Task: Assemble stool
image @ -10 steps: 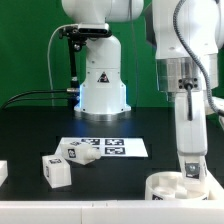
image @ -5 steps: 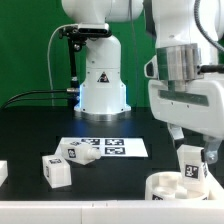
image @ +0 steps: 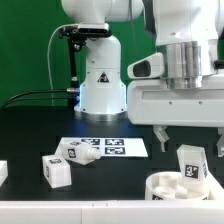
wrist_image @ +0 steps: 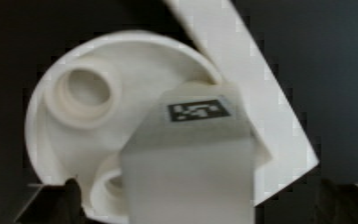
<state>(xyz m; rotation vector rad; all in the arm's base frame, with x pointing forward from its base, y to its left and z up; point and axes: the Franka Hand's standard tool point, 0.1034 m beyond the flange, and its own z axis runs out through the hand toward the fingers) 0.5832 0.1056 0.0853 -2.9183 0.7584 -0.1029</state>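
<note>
The round white seat (image: 168, 188) lies at the front on the exterior view's right. A white tagged leg (image: 191, 163) stands upright in one of its sockets. My gripper (image: 189, 142) hangs over the leg's top with its jaws wide apart, one finger on each side, not touching it. In the wrist view the leg (wrist_image: 247, 90) runs down between the dark fingertips (wrist_image: 51, 203) with a gap on both sides of my gripper (wrist_image: 185, 205). The seat (wrist_image: 87, 100) shows an empty socket beside it.
Two more loose tagged legs (image: 57, 171) (image: 80, 151) lie at the front on the exterior view's left. The marker board (image: 110, 147) lies flat mid-table. The white robot base (image: 100, 85) stands behind it. A small white piece (image: 3, 172) shows at the left edge.
The wrist has turned about the upright leg, so the hand now faces the camera broadside with its jaws spread. The leg and seat have stayed put.
</note>
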